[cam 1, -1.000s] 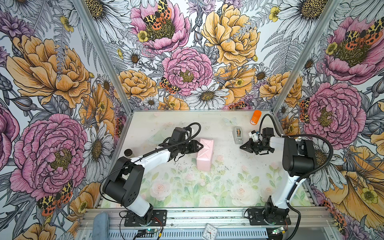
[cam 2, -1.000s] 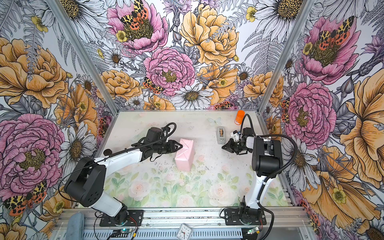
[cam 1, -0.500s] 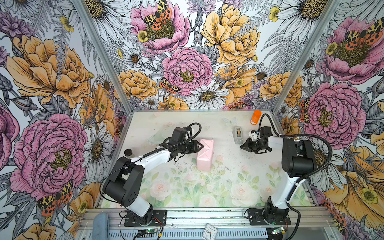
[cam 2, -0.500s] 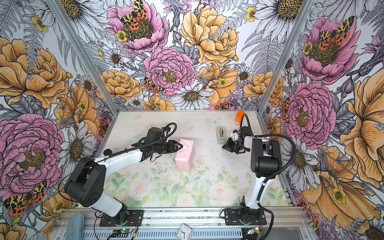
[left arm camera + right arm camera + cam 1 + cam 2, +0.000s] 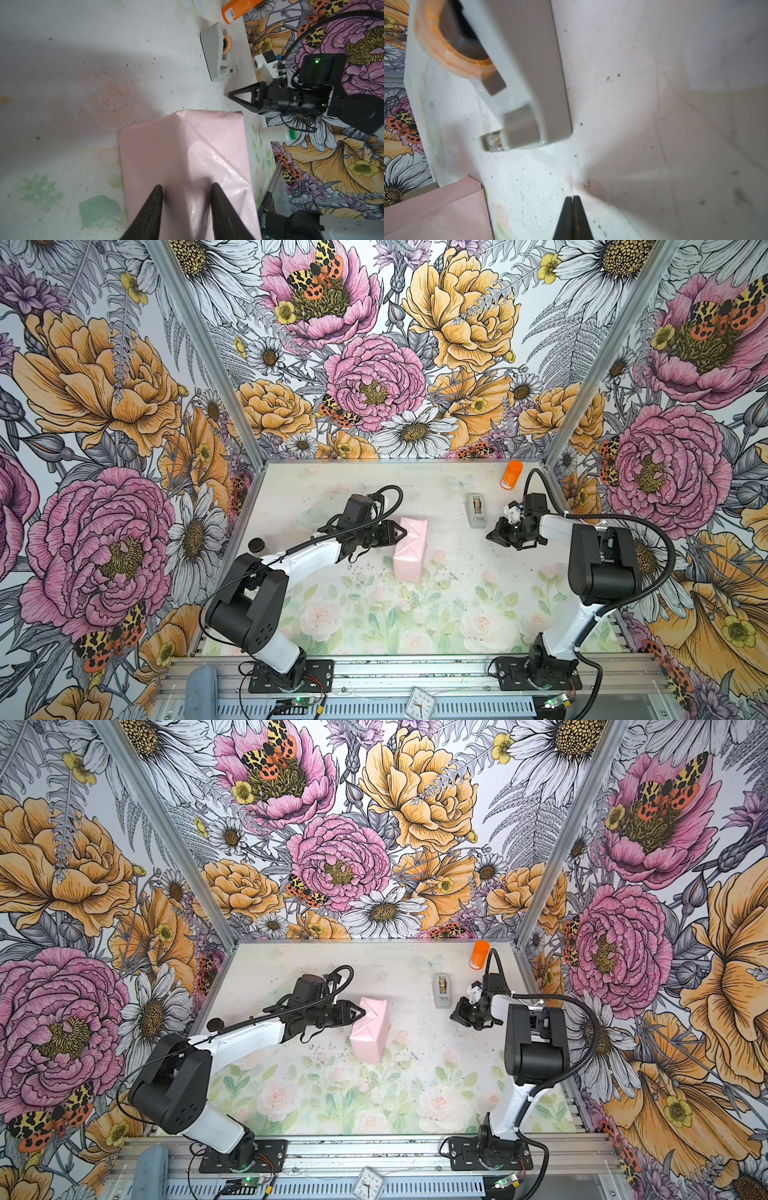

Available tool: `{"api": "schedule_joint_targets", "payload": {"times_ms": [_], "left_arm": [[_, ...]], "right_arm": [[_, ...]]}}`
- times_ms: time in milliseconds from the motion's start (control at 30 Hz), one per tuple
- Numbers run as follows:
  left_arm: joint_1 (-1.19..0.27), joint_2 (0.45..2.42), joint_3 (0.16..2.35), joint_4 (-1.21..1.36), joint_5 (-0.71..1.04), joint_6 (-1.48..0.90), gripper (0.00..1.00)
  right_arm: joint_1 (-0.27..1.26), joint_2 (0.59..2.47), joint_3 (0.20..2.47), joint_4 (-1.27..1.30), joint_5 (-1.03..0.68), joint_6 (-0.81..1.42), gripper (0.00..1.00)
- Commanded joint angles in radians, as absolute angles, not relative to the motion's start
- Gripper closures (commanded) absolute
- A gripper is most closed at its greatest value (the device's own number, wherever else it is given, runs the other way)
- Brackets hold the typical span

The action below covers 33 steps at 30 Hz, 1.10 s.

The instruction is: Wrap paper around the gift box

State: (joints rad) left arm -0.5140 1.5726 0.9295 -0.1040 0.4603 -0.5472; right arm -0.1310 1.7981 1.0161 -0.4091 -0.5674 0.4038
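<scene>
Barely anything has moved: my right gripper (image 5: pixel 572 198), pinched shut and empty, has only edged beside the tape dispenser (image 5: pixel 476 511). My left gripper (image 5: pixel 187 185), half spread, presses the paper (image 5: pixel 409 549) folded round the hidden gift box mid-table. Taping probably remains.

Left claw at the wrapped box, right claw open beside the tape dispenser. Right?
No: right claw is shut, tips together, per the right wrist view. It does sit beside the tape dispenser; left claw is at the wrapped box.
</scene>
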Motion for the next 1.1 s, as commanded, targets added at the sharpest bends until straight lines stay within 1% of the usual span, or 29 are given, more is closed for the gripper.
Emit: {"api": "schedule_joint_targets", "payload": {"times_ms": [0, 300, 500, 767, 1067], "left_arm": [[-0.53, 1.592, 0.916, -0.225, 0.406, -0.516, 0.6], [-0.532, 1.588, 0.916, -0.227, 0.403, -0.515, 0.6], [-0.54, 1.592, 0.92, -0.227, 0.402, -0.516, 0.6], [-0.548, 1.591, 0.927, -0.227, 0.402, -0.515, 0.6], [-0.551, 1.592, 0.926, -0.23, 0.402, -0.512, 0.6]], "right_arm": [[-0.111, 1.7, 1.009, -0.422, -0.564, 0.403, 1.0], [-0.033, 1.465, 1.03, -0.47, -0.625, 0.38, 1.0], [0.048, 1.366, 1.074, -0.496, -0.684, 0.372, 1.0], [0.19, 1.333, 1.156, -0.522, -0.745, 0.342, 1.0], [0.313, 1.386, 1.249, -0.58, -0.809, 0.279, 1.0]]}}
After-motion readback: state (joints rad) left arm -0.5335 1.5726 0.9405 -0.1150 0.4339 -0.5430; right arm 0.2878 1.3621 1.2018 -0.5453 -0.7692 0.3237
